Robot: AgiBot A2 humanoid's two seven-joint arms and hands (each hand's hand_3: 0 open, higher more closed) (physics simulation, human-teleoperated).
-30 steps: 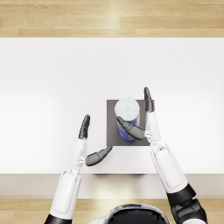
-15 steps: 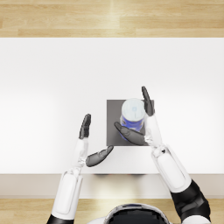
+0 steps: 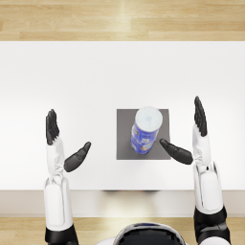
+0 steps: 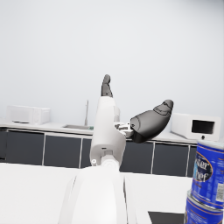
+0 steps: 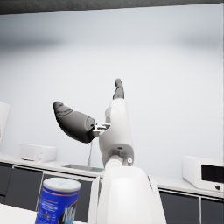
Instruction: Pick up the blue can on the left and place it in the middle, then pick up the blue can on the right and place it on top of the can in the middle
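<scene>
Two blue cans [image 3: 145,131] are standing stacked on the grey mat [image 3: 123,143] — both hands, left hand [image 3: 60,143] and right hand [image 3: 191,136], are spreading open, holding nothing.

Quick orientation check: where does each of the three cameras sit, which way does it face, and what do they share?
Head view: on the head, looking steeply down at the white table, grey square mat and stacked blue cans; both arms show.
Left wrist view: on the left forearm, facing kitchen counters; left robot hand shows.
Right wrist view: likewise; right robot hand.
All three share the cans.
</scene>
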